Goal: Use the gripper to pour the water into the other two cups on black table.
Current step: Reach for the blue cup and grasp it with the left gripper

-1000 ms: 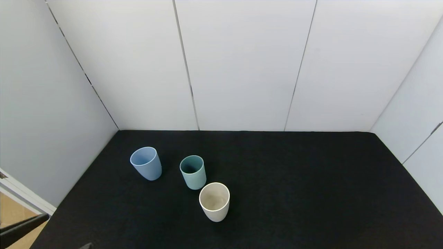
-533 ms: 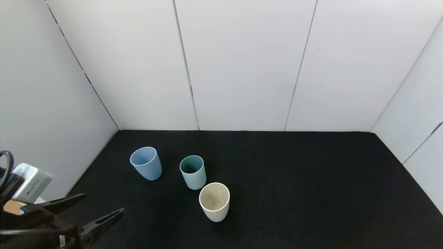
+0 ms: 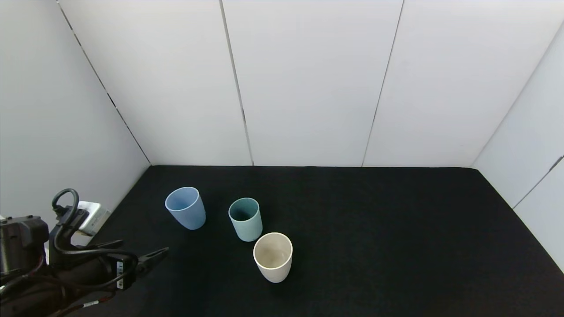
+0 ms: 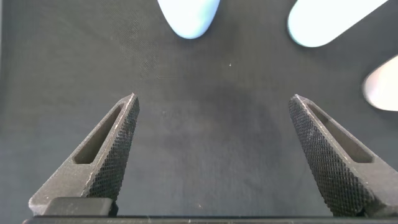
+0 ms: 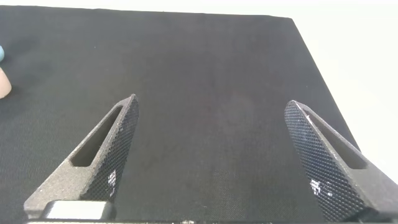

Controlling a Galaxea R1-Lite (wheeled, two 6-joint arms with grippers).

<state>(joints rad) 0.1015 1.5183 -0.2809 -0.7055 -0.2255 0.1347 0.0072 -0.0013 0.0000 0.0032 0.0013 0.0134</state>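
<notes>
- Looking down from the head view, the black table (image 3: 374, 246) holds a light blue cup (image 3: 185, 214), a teal-green cup (image 3: 245, 219) and a cream-white cup (image 3: 273, 256) in a diagonal row, all upright; the left gripper (image 3: 139, 251) hovers at the near left corner, jaws spread apart and empty.
- Left wrist view: the left gripper's fingers (image 4: 106, 155) gape wide over bare cloth, the cups ahead.
- Right wrist view: the right gripper (image 5: 211, 155) is wide open over the table, holding nothing.
</notes>
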